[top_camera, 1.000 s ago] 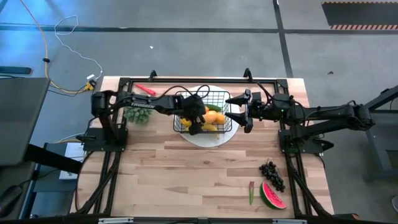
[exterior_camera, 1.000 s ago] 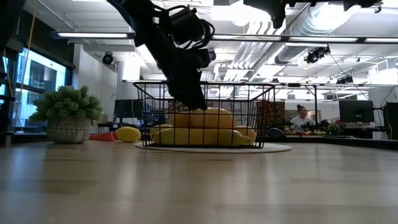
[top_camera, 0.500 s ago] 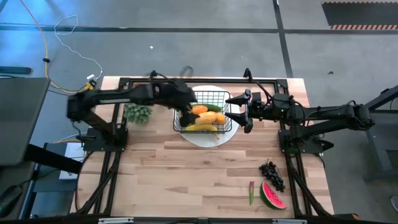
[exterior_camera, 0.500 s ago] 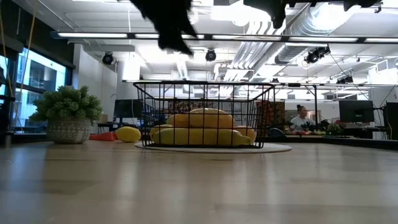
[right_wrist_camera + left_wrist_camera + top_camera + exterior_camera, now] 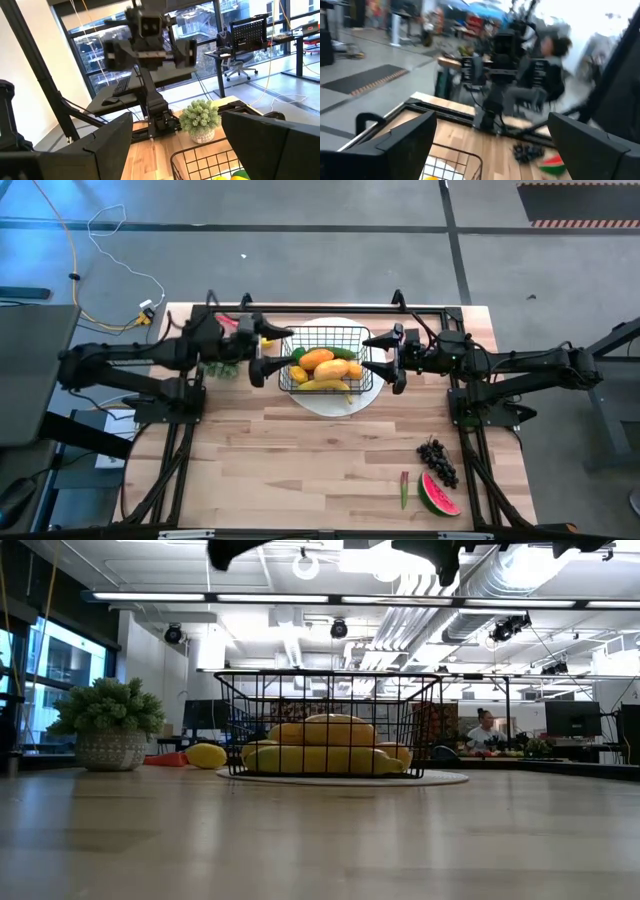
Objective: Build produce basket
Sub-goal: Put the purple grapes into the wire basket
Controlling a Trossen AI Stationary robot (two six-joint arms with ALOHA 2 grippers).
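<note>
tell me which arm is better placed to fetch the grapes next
Right. The grapes lie on the right arm's side of the table; its open claw is empty, and the left claw hovers beyond the basket.

The basket (image 5: 322, 366) sits on a white plate (image 5: 330, 402) at the table's (image 5: 300, 460) far middle, holding a banana (image 5: 322, 384), mango (image 5: 318, 360) and cucumber (image 5: 342, 353). The left gripper (image 5: 265, 352) hangs open just left of it, the right gripper (image 5: 384, 358) open just right. Grapes (image 5: 436, 460) and watermelon (image 5: 438, 495) lie near the right front corner.
</note>
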